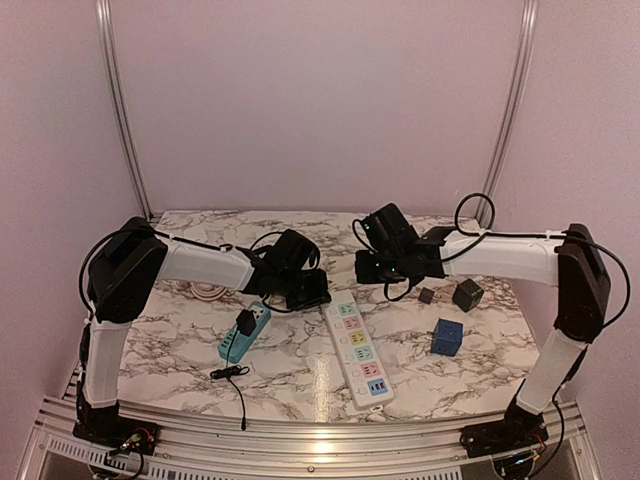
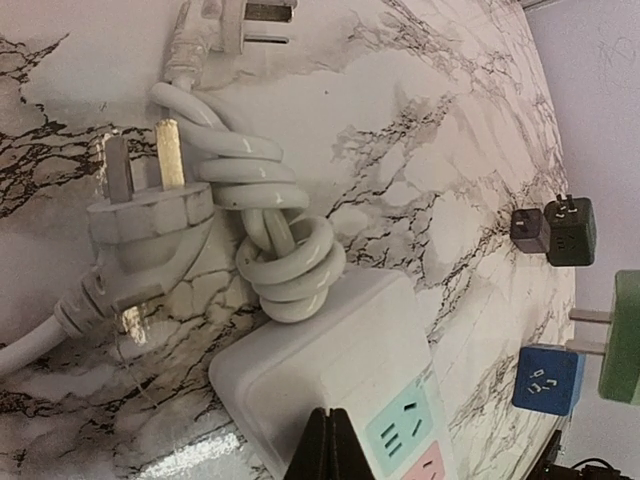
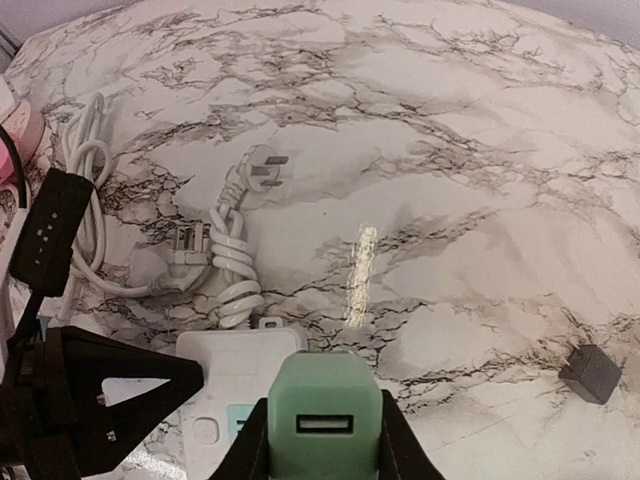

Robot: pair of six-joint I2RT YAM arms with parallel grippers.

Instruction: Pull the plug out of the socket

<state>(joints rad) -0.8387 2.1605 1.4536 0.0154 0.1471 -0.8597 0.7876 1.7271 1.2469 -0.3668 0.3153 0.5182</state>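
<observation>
Clamping green plug by flat sides, right gripper; light, rigid, likely slick plastic. Left gripper closed atop white power strip.

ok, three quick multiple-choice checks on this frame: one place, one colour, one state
1. Where does the black plug sit?
A in the teal strip
B in the white strip
C loose on the table

2. What colour is the charger in the right gripper?
A blue
B green
C black

3. What state is the left gripper in?
A wide open
B shut
C clamped on the black plug

Answers:
1 A: the top view shows the black plug standing in the teal strip.
2 B: the right wrist view shows a green charger between the fingers.
3 B: its fingers meet with nothing between them, at the end of the white strip.
</observation>
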